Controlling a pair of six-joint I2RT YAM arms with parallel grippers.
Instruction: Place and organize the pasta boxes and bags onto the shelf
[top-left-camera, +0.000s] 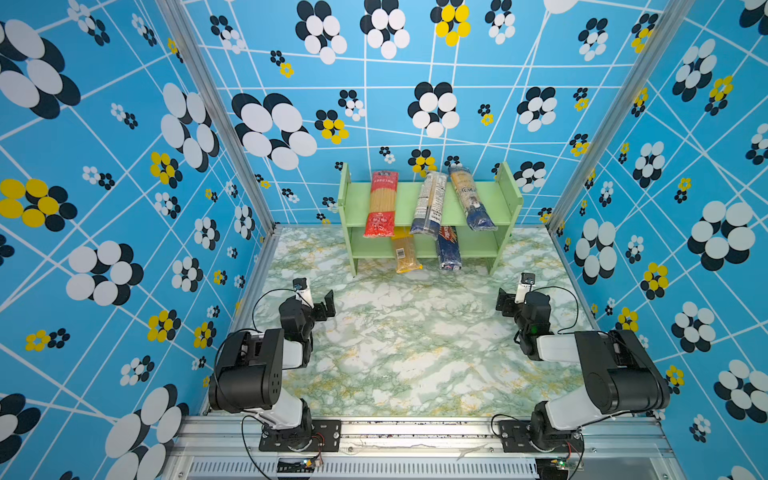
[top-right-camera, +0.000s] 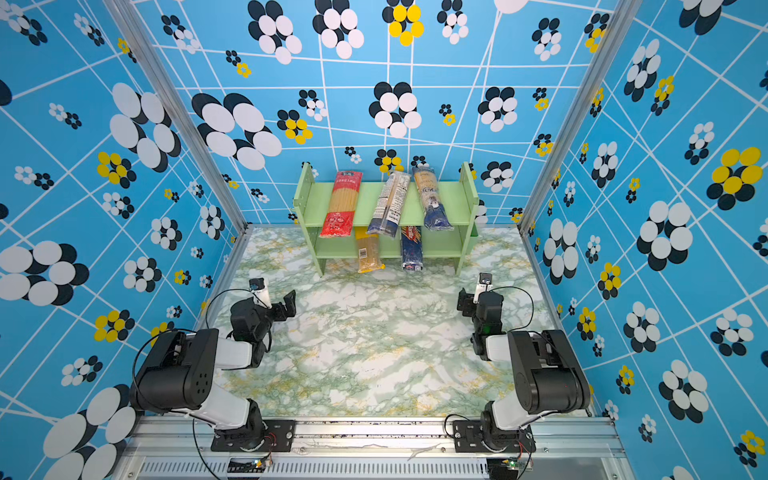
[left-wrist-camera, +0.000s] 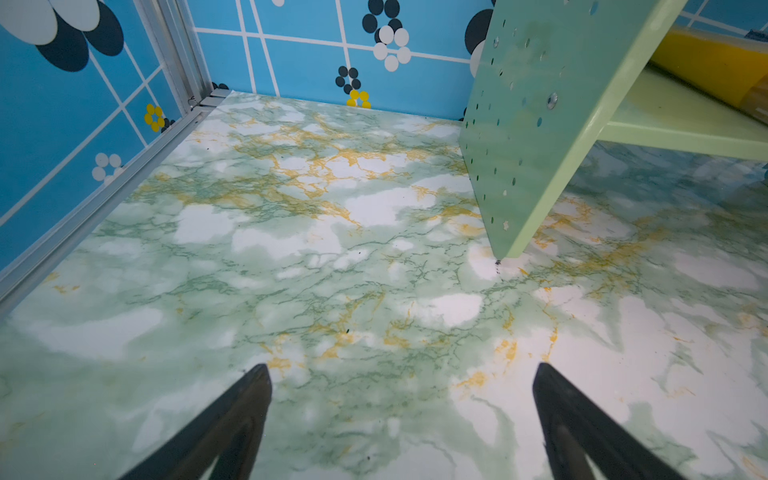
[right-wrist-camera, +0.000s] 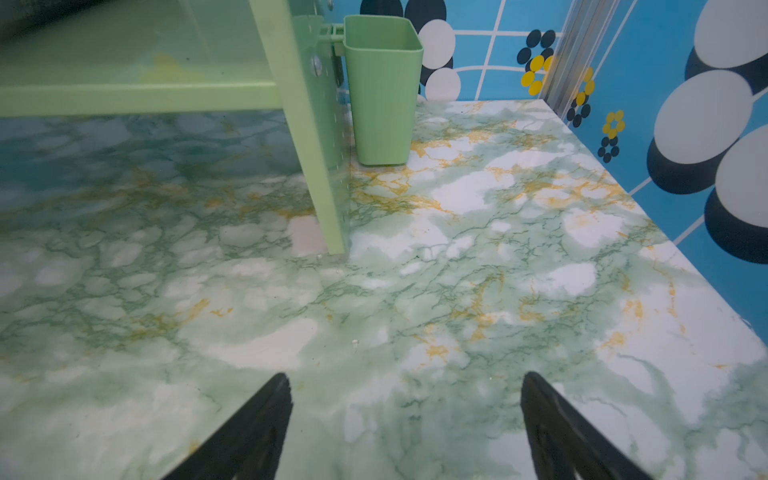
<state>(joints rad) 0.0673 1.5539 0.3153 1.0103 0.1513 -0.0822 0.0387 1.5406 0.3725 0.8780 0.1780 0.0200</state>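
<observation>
The shelf (top-left-camera: 357, 201) stood at the far edge of the desk (top-left-camera: 415, 345), against the back wall, and all five packs lay on it. Three were on the shelf's upper tier. The red-ended clear bag (top-left-camera: 380, 203) lay toward the shelf's left panel. A pale printed bag (top-left-camera: 430, 203) with a dark blue end lay tilted at the shelf's middle. A blue-and-yellow bag (top-left-camera: 471, 199) lay toward the shelf's right panel. Each ran front to back and overhung the shelf's front edge.

On the shelf's lower tier lay the plain yellow barcoded bag (top-left-camera: 405, 251) and, near it on the right, the dark blue Barilla box (top-left-camera: 449, 249). The two did not touch, and both jutted out past the front edge. A small green cup (right-wrist-camera: 382, 91) hung on the outer face of the shelf's right panel.

The left gripper (left-wrist-camera: 401, 368) hovered over bare desk in front of the shelf's left leg. It was released, with its fingers wide apart and nothing between them. The right gripper (right-wrist-camera: 405, 376) hung in front of the shelf's right leg, likewise released and empty. Both sat well apart from the shelf.
</observation>
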